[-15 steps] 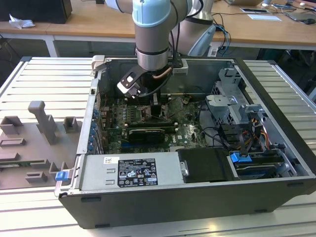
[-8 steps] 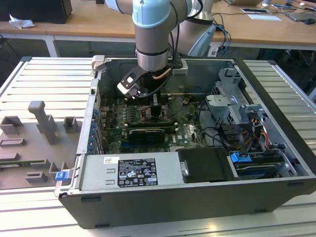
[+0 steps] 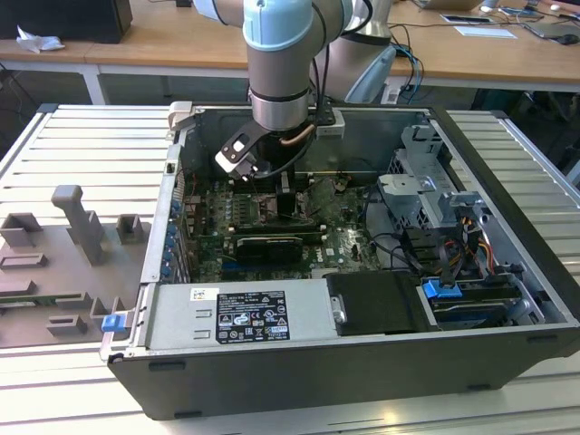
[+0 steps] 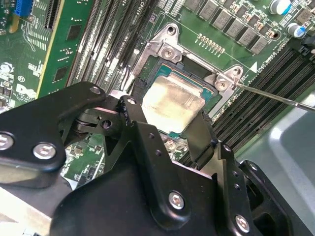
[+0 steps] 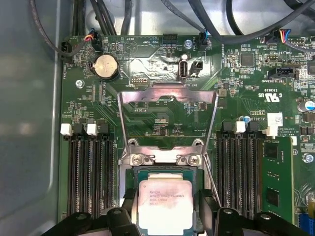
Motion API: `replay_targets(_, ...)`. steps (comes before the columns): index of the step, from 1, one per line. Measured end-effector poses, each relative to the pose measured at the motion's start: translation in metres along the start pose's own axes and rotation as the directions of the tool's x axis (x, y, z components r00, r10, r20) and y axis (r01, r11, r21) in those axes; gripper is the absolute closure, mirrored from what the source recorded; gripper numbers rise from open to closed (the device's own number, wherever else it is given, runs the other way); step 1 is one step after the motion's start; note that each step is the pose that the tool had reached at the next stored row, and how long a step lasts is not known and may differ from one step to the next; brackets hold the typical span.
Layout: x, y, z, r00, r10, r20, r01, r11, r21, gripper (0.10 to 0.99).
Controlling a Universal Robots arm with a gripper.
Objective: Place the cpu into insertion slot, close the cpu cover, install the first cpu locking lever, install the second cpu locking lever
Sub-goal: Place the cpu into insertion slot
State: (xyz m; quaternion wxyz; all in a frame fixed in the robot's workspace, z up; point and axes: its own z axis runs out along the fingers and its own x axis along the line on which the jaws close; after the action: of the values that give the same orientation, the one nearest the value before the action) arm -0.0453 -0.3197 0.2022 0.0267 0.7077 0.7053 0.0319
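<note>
The cpu [image 5: 165, 204] [image 4: 172, 105], a pale silver square chip, lies flat in the black-framed insertion slot [image 5: 132, 176] [image 4: 198, 74]. My gripper [image 5: 167, 212] [image 4: 167, 123] straddles it, one black fingertip [image 5: 129, 206] beside each of two opposite edges, but it is open, not shut on the chip. The cpu cover [image 5: 167, 96], a silvery window frame, is swung open on its hinge behind the socket. A thin wire locking lever [image 4: 275, 96] stands raised beside the socket. In the exterior view the gripper [image 3: 288, 201] reaches down into the open computer case over the motherboard.
Long black memory slots [image 5: 91, 177] flank the socket on both sides, and a green memory module [image 5: 278, 182] stands further out. A coin battery [image 5: 106, 66] and cables lie beyond the cover. The case walls, power supply [image 3: 236, 313], drive cage [image 3: 435, 190] and a black fan card [image 3: 267, 245] surround the arm.
</note>
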Motion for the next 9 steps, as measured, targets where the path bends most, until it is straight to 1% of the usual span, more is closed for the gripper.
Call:
replay_targets(2,0.0,0.0003,-0.0036,1.0,0.0,0.0005,0.0,1.0,0.0,0.478)
replay_targets(3,0.0001,0.0006,-0.0068,1.0,0.0,0.0005,0.0,1.0,0.0,0.49)
replay_targets(5,0.0001,0.0009,-0.0106,1.0,0.0,0.0006,0.0,1.0,0.0,0.62)
replay_targets(6,0.0001,0.001,-0.0114,1.0,0.0,0.0006,0.0,1.0,0.0,0.62)
replay_targets(9,0.0001,0.0011,-0.0139,1.0,0.0,0.0006,0.0,1.0,0.0,0.8)
